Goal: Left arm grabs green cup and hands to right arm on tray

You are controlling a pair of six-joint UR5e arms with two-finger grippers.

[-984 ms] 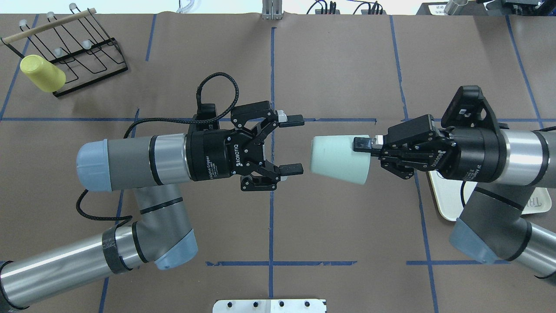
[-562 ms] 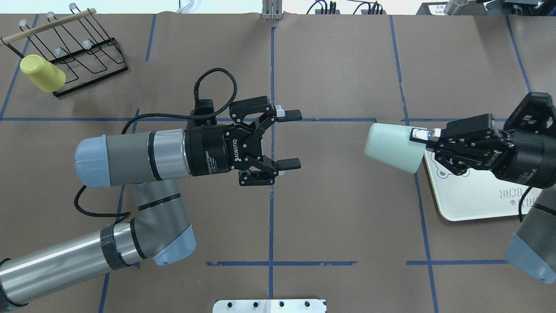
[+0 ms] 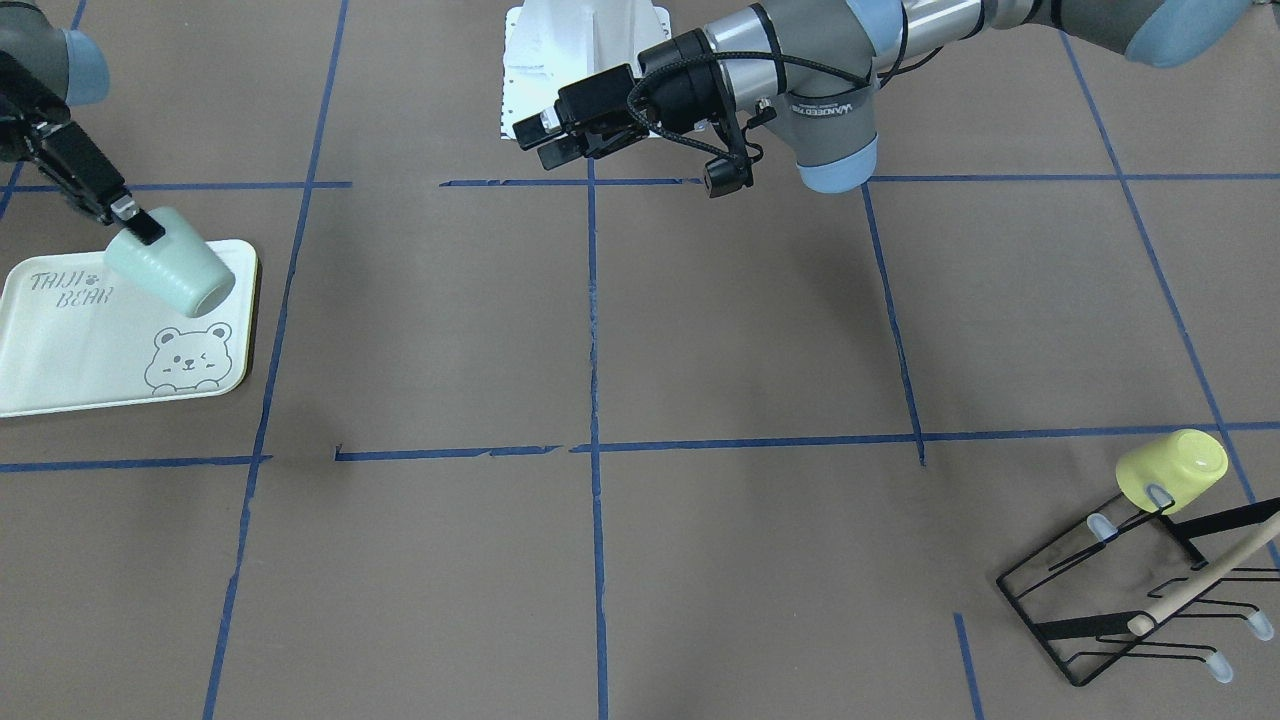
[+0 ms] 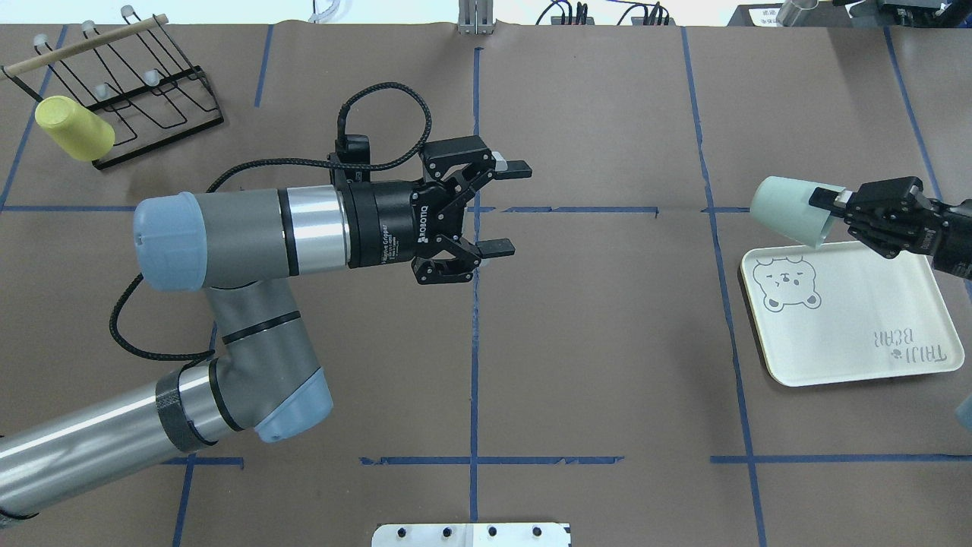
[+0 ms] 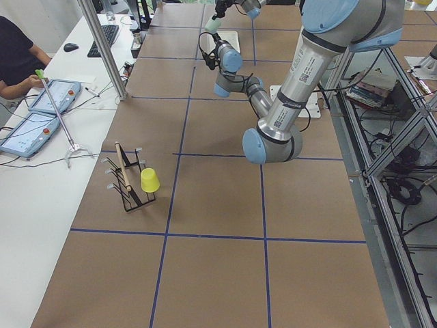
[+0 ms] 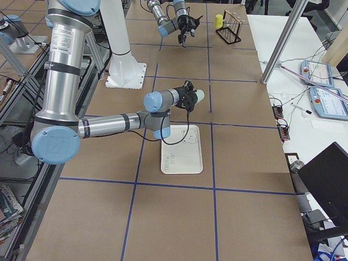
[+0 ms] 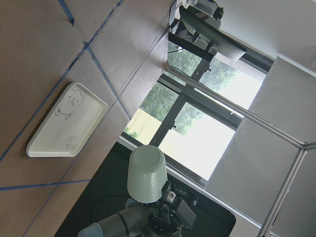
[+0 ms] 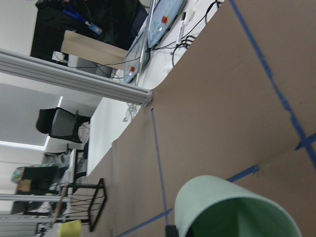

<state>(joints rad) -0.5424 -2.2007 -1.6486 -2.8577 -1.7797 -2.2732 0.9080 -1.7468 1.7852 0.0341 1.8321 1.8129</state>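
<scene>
Roughly horiz. green cup (image 4: 788, 210), base twd left arm (image 4: 243, 235).

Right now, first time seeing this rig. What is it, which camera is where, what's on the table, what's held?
It is a robot with two jointed arms at a table covered in brown paper with blue tape lines. The overhead picture looks from behind the robot, so its left arm is on the left; the front picture faces it, so sides flip. Two side pictures look along the table from each end, and each wrist carries a camera. The left arm's jaws are open and empty. The right arm has its jaws shut on the rim of a green cup, held tilted in the air at a corner of a cream tray with a bear drawing. At the far left corner a yellow cup sits on a black wire rack.
</scene>
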